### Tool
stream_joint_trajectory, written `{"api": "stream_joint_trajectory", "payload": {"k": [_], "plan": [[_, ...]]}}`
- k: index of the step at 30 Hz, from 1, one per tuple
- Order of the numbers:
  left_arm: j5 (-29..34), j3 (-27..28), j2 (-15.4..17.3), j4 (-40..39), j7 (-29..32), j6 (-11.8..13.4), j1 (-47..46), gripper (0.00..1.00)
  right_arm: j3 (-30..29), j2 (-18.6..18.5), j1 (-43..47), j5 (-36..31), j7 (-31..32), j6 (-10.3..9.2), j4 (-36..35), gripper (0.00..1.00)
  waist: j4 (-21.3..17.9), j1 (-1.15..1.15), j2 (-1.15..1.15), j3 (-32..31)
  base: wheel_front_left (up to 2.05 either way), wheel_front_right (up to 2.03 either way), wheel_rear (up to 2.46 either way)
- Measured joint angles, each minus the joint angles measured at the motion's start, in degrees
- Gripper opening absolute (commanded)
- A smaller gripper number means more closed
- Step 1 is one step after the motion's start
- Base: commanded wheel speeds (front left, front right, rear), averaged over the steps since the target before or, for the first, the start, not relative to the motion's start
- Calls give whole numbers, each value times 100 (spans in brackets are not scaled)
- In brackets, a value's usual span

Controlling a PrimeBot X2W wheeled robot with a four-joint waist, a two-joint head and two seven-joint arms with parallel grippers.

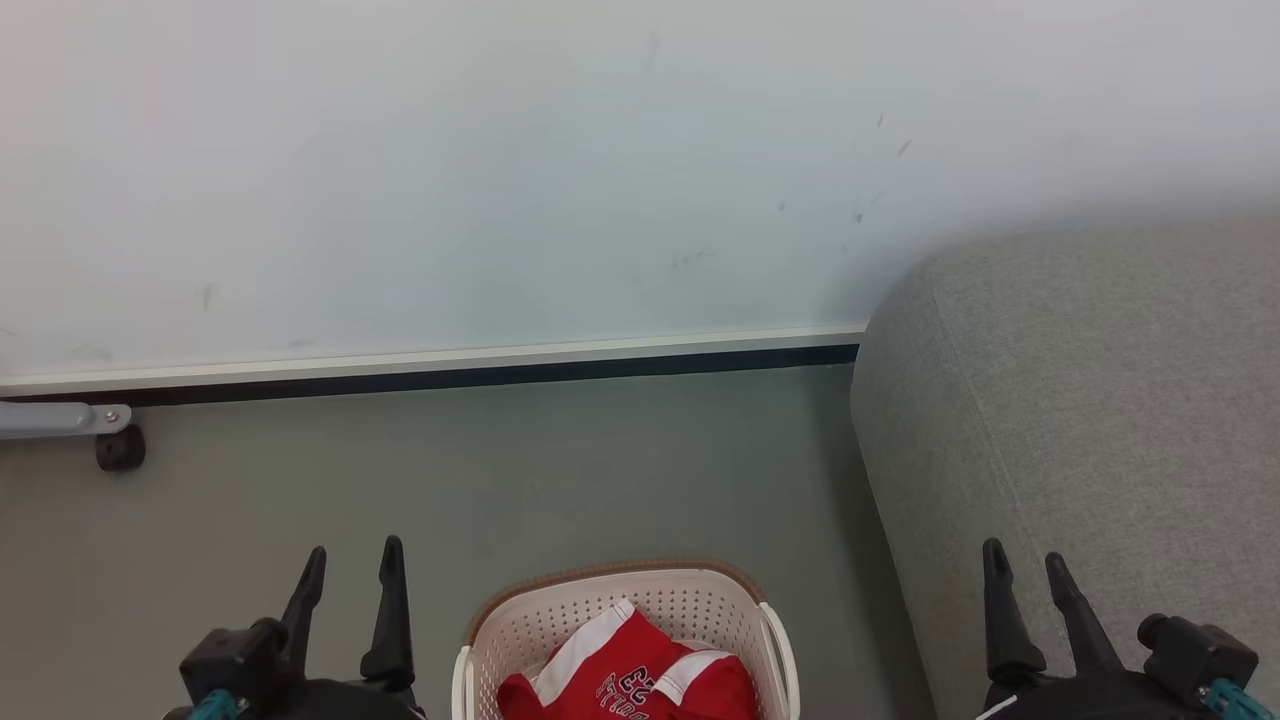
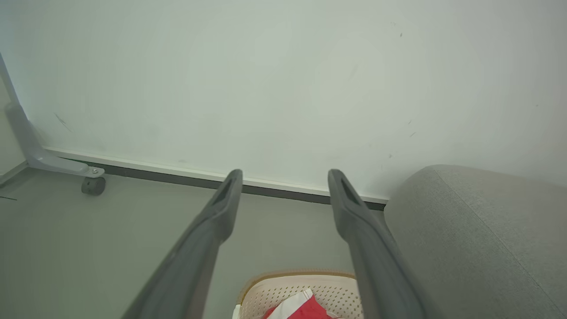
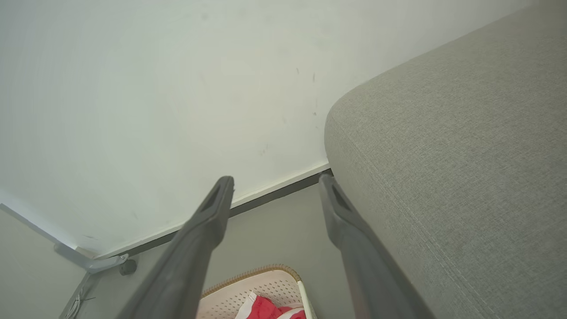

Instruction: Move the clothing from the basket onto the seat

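While red mesh clothing [image 1: 630,675] with white stripes lies bunched in the oval cream-white perforated plastic basket [image 1: 700,600], the large grey fabric seat [image 1: 1090,420] stands just right of it. Flanking the basket, left gripper [image 1: 355,552] and right gripper [image 1: 1025,553] both gape, holding nothing; the basket's near half and the clothing's lettering are cut off.
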Motion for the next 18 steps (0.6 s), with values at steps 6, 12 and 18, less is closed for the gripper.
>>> {"api": "stream_joint_trajectory", "payload": {"k": [6,12,18], "plan": [[469,-34,15,-24,-107,77,87,100,115,-33,11,-483,-113,-48,-46,100,-2,0,0,-16,0,0,0],[993,-86,16,-71,-254,176,101,100,210,-89,21,-933,-257,-99,-94,100,-5,0,0,-21,0,0,0],[1410,-93,15,-90,-365,260,193,100,315,-104,77,-1399,-365,-151,-157,100,-7,0,0,-23,0,0,0]]}}
